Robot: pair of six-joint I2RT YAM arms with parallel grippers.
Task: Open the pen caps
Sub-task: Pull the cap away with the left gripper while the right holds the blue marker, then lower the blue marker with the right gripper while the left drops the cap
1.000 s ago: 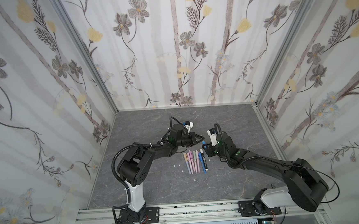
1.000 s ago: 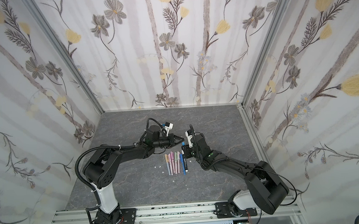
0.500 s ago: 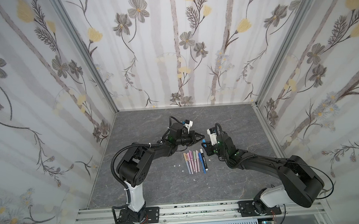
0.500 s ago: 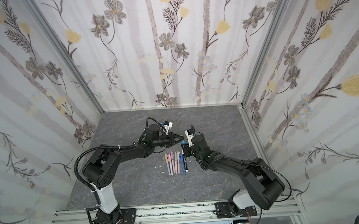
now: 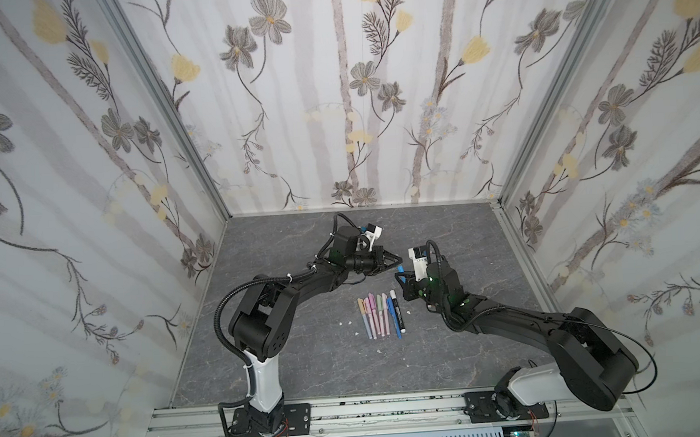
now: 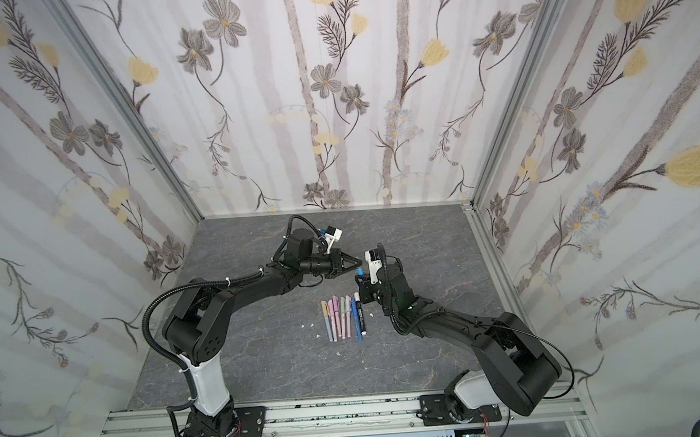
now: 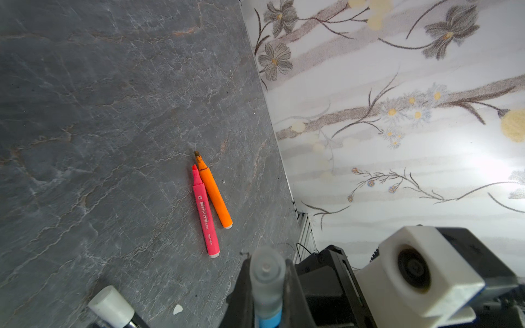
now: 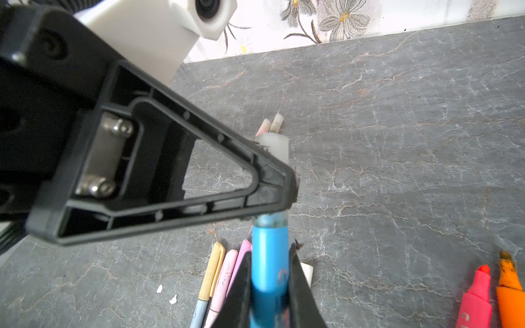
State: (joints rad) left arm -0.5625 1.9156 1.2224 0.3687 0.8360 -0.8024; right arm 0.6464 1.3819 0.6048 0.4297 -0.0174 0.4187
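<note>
A blue pen [image 8: 270, 250] is held in the air between both arms, above the far end of the pen row. My left gripper [image 7: 267, 272] is shut on its frosted pen cap [image 7: 266, 279], which sits on the blue barrel. That cap [image 8: 274, 146] pokes out past the left finger [image 8: 264, 176] in the right wrist view. My right gripper [image 8: 270, 272] is shut on the barrel. Both top views show the left gripper [image 5: 399, 261] tip to tip with the right gripper [image 5: 402, 275], with the blue pen [image 6: 359, 271] between them.
A row of several capped pastel pens [image 5: 377, 315] and a black marker [image 5: 398, 312] lies on the grey table [image 5: 306, 355]. A red marker [image 7: 206, 210] and an orange marker [image 7: 216, 196] lie uncapped near the right wall. Two loose caps [image 8: 272, 125] lie farther back.
My right gripper has closed onto the blue pen's barrel. The left gripper has stayed shut on the cap, and both arms have moved a little toward the back and right.
</note>
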